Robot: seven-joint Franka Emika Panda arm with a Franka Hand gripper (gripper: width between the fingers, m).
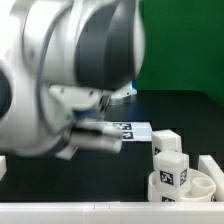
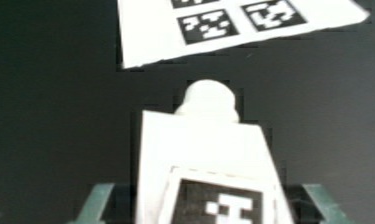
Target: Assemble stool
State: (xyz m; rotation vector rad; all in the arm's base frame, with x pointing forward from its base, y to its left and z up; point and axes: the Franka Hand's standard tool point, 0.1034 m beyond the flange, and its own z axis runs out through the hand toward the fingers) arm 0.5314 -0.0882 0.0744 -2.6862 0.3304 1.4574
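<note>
Because the large white arm [image 1: 70, 70] fills most of the exterior view, the approach cannot be checked there, and a collision with the assembly is judged the main risk. The round seat [image 1: 190, 188] is placed at the near edge of the black table [image 1: 180, 108], toward the corner on the exterior view's right. A second leg [image 1: 168, 148] is stood upright at the seat and obstructs a low approach. The marker board [image 1: 132, 128] lies flat toward the table's middle. The gripper [image 2: 214, 203] is closed on a leg [image 2: 210, 140]; a tilted grip could jam insertion.
</note>
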